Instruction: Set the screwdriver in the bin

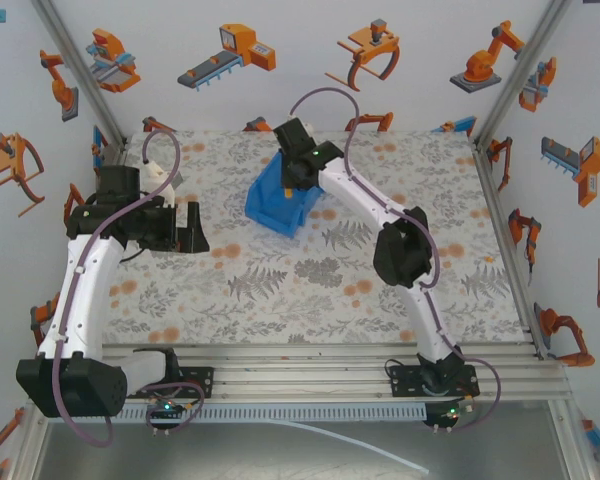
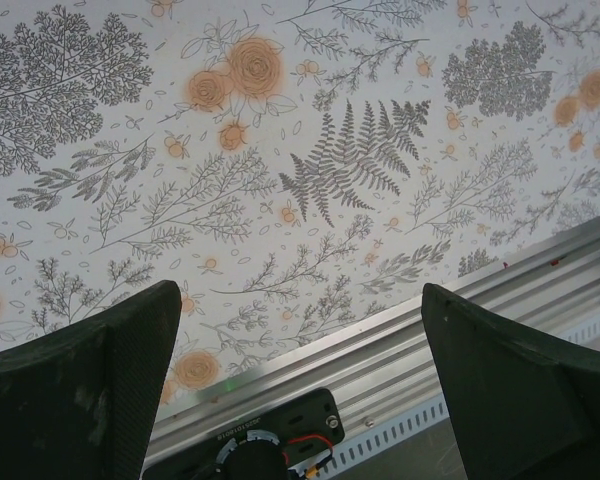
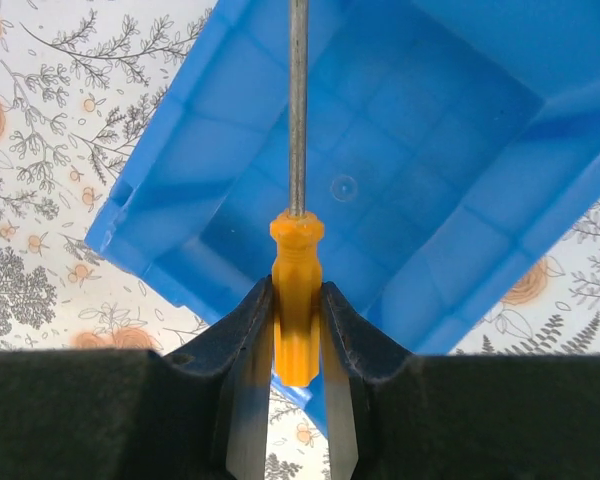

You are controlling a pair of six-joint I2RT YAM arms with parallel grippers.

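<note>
The screwdriver point(image 3: 296, 290) has an orange handle and a long grey metal shaft that runs up out of the right wrist view. My right gripper point(image 3: 297, 300) is shut on its handle, holding it over the open inside of the blue bin point(image 3: 380, 150). From above, the right gripper point(image 1: 298, 165) hangs over the blue bin point(image 1: 276, 208) at the middle back of the table; the screwdriver's orange handle shows there. My left gripper point(image 1: 187, 228) sits at the left of the table, and in the left wrist view the left gripper point(image 2: 300, 340) stands open over the patterned cloth, nothing between its fingers.
A floral cloth point(image 1: 310, 280) covers the table. An aluminium rail point(image 1: 310, 365) runs along the near edge, with the arm bases on it. A white object point(image 1: 160, 175) lies at the back left by the left arm. Walls close in the sides and back.
</note>
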